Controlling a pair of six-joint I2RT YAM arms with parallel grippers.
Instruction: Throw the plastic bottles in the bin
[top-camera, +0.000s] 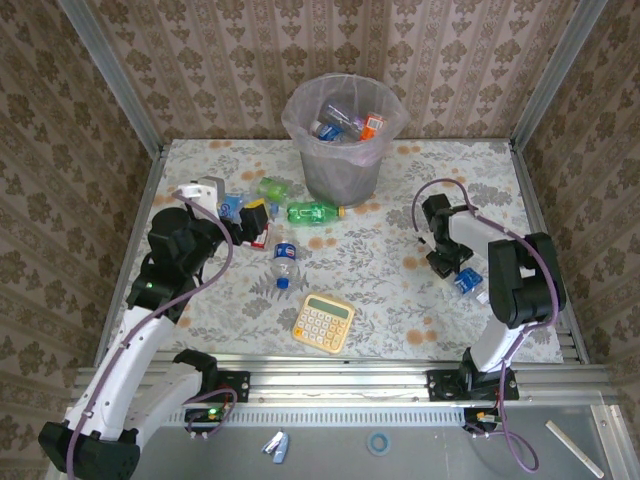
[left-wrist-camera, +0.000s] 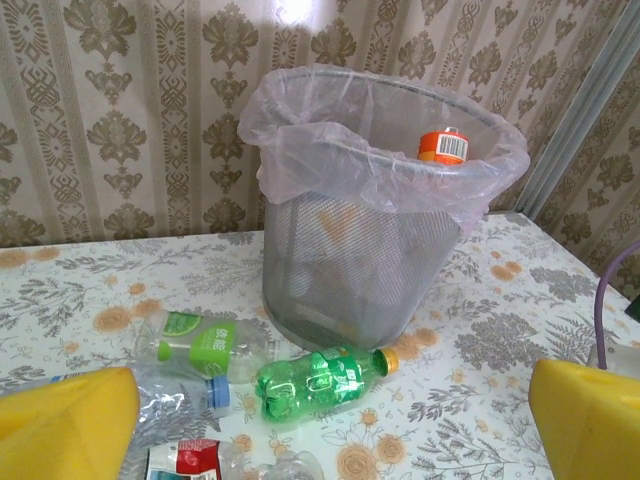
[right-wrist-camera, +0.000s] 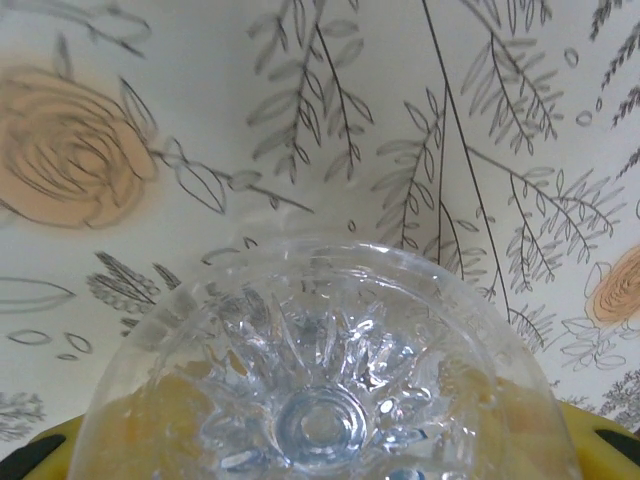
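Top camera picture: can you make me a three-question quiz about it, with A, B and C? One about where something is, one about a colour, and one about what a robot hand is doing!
1. Where is the green bottle?
A. Lying on the table next to the bin
B. Inside the bin
C. In a gripper

2. What colour is the calculator?
A. Blue
B. Yellow
C. Red

3. What is the left gripper doing?
A. Squeezing a bottle
B. Squeezing the calculator
C. Open, holding nothing

Answers:
1. A, since the green bottle lies on its side on the flowery table just in front of the bin.
2. B, since its body is yellow with pale keys.
3. C, since the left wrist camera shows its yellow pads wide apart with nothing held between them.
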